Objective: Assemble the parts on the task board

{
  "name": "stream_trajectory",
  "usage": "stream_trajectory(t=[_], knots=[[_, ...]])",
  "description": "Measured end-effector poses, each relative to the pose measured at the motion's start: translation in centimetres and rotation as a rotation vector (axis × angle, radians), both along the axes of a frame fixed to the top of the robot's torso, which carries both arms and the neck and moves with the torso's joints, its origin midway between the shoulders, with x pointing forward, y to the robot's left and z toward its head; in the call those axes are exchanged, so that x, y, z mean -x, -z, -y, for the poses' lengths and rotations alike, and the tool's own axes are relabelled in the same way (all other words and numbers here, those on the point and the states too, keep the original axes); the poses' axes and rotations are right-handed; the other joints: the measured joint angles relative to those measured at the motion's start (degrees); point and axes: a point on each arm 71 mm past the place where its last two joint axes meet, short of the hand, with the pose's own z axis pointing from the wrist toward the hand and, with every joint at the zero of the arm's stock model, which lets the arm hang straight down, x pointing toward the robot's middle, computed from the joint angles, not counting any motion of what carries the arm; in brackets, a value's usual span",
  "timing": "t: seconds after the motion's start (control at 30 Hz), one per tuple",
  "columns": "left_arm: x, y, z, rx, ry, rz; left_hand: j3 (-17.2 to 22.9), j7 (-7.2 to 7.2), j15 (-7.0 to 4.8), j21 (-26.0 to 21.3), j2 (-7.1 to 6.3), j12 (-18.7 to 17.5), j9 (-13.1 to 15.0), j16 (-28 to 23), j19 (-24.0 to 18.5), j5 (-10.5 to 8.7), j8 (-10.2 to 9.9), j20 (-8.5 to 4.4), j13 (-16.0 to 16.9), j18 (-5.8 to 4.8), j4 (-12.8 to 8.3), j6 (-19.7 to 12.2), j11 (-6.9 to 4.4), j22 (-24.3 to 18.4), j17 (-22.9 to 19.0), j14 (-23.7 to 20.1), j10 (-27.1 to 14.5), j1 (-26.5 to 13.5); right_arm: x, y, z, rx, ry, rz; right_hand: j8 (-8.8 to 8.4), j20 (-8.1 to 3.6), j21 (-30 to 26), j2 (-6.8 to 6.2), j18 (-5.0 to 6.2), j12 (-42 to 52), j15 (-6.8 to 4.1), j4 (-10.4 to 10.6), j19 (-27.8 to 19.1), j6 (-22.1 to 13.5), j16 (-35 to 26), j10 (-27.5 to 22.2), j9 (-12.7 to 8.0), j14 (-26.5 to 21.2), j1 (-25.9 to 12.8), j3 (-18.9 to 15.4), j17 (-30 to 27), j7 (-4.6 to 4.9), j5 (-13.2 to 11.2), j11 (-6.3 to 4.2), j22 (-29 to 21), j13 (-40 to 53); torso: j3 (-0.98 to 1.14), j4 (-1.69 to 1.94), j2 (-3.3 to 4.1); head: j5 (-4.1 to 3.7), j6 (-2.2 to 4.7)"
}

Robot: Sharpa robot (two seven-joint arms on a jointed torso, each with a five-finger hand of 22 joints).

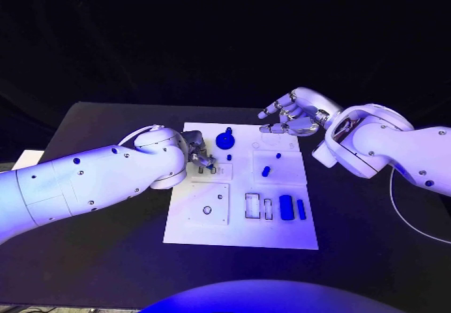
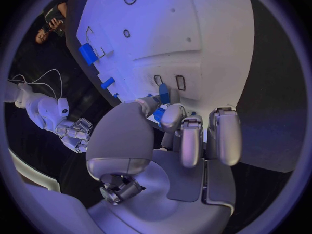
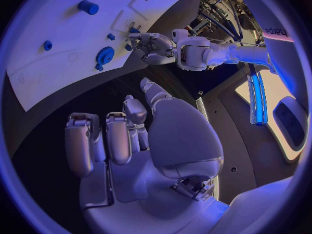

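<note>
The white task board [image 1: 242,225] lies in the middle of the black table. My left hand [image 1: 199,156] is low over the board's left middle and pinches a small blue part [image 2: 163,95] between thumb and finger, right by two small slots [image 2: 180,82]. A blue gear-like knob [image 1: 225,139] stands just beyond that hand. Blue pegs [image 1: 266,171] stand on the right half, and two blue blocks [image 1: 285,207] lie near the front right. My right hand [image 1: 289,116] hovers above the board's far right corner, fingers loosely bent and holding nothing [image 3: 130,135].
Bare black table [image 1: 366,228] surrounds the board on all sides. A white cable [image 1: 399,208] hangs in a loop from my right arm. Empty rectangular recesses [image 1: 252,205] sit beside the blue blocks, and a round hole [image 1: 206,210] is in the front left plate.
</note>
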Motion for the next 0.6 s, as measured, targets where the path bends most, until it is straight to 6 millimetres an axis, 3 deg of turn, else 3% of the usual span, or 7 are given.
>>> stream_trajectory(t=[0.6], knots=[[0.60, 0.22, 0.57, 0.012, 0.022, 0.004, 0.80, -0.20, 0.00, 0.00, -0.37, 0.24, 0.11, 0.00, 0.00, -0.21, 0.23, 0.00, 0.15, 0.00, -0.48, 0.23, 0.19, -0.01, -0.01, 0.00, 0.20, -0.37, 0.01, 0.11, 0.02, -0.001, 0.000, -0.004, 0.00, 0.00, 0.00, 0.00, 0.00, 0.00, 0.00, 0.00, 0.00, 0.00, 0.00, 0.00, 0.00, 0.00, 0.00, 0.00, 0.04, 0.00, 0.00, 0.00, -0.01, 0.00, 0.00, 0.00, 0.01, -0.23, -0.10]])
